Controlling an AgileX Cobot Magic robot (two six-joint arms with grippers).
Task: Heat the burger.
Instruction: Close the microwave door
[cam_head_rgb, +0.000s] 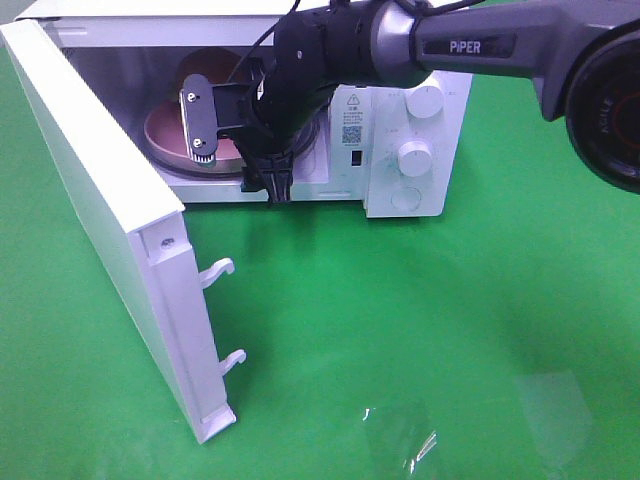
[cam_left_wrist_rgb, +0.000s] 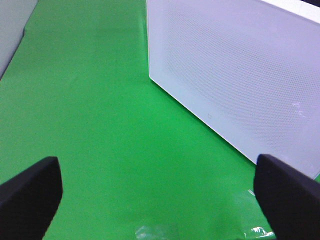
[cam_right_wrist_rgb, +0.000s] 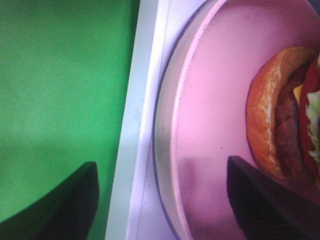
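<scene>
The burger (cam_right_wrist_rgb: 285, 125) lies on a pink plate (cam_right_wrist_rgb: 210, 100) inside the open white microwave (cam_head_rgb: 400, 150). In the exterior high view its brown bun (cam_head_rgb: 205, 68) shows behind the arm, and the plate (cam_head_rgb: 165, 135) sits on the cavity floor. My right gripper (cam_head_rgb: 270, 182) hangs at the front sill of the cavity. It is open, with the plate's near rim between the two dark fingers (cam_right_wrist_rgb: 65, 205) and a gap on each side. My left gripper (cam_left_wrist_rgb: 160, 200) is open and empty over the green mat.
The microwave door (cam_head_rgb: 110, 210) swings wide toward the front left, with two latch hooks (cam_head_rgb: 218, 270) on its edge. Its outer face (cam_left_wrist_rgb: 235, 65) stands just ahead of my left gripper. Two knobs (cam_head_rgb: 413, 157) sit on the control panel. Green mat (cam_head_rgb: 420, 330) covers the table.
</scene>
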